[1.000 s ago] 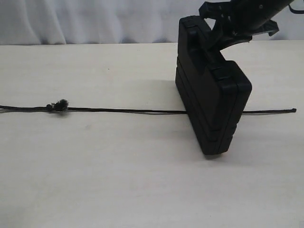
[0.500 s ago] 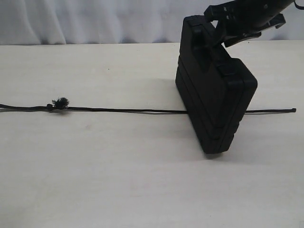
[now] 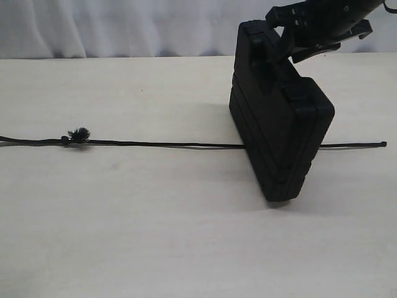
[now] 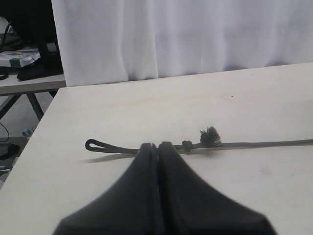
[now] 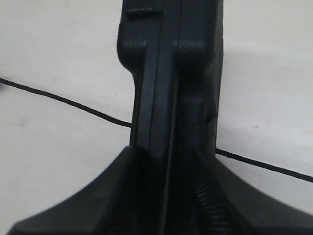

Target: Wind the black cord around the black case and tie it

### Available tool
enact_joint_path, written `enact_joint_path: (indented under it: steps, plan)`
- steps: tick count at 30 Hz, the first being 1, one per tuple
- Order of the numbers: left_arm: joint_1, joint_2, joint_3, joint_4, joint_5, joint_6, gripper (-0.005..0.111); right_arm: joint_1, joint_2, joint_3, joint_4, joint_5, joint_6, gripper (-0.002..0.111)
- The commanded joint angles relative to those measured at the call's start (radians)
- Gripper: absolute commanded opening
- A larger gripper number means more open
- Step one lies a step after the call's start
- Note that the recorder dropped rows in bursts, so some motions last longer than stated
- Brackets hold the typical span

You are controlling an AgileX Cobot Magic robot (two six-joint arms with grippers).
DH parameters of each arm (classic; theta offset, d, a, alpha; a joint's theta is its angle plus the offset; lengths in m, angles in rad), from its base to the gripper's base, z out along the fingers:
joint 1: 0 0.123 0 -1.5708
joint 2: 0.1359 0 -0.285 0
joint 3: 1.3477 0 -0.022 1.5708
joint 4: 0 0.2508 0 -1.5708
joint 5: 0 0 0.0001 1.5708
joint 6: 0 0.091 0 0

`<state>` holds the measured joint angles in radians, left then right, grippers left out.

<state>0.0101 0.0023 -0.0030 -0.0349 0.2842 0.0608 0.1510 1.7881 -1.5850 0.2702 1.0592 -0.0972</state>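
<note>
The black case (image 3: 279, 124) stands on its narrow edge across the black cord (image 3: 161, 144), which runs straight over the table with a knot and frayed tuft (image 3: 79, 135) at the left. My right gripper (image 3: 286, 45) is at the case's upper rear corner. In the right wrist view it (image 5: 168, 156) is open, its fingers either side of the case (image 5: 171, 58), with the cord (image 5: 63, 100) passing underneath. My left gripper (image 4: 159, 145) is shut on nothing, well above the cord (image 4: 264, 144).
The pale table (image 3: 155, 236) ends at a white curtain (image 3: 124, 28) along the back. The left wrist view shows the table's side edge (image 4: 41, 122), with another bench and clutter (image 4: 19, 58) beyond it.
The right gripper's jaws have widened and it has shifted a little sideways at the case's top. The case has tipped slightly further over. The cord and left gripper have not moved.
</note>
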Motion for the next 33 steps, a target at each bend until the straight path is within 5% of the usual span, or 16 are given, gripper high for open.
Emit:
enact_joint_path:
  steps: [1,33]
  plan:
    - [-0.006,-0.002,0.003,-0.003,-0.013,0.002,0.000,-0.009,0.050,0.032,-0.131,0.065,0.024,0.034]
    - [-0.006,-0.002,0.003,-0.003,-0.007,0.002,0.000,-0.009,0.050,0.032,-0.197,0.049,0.097,0.034]
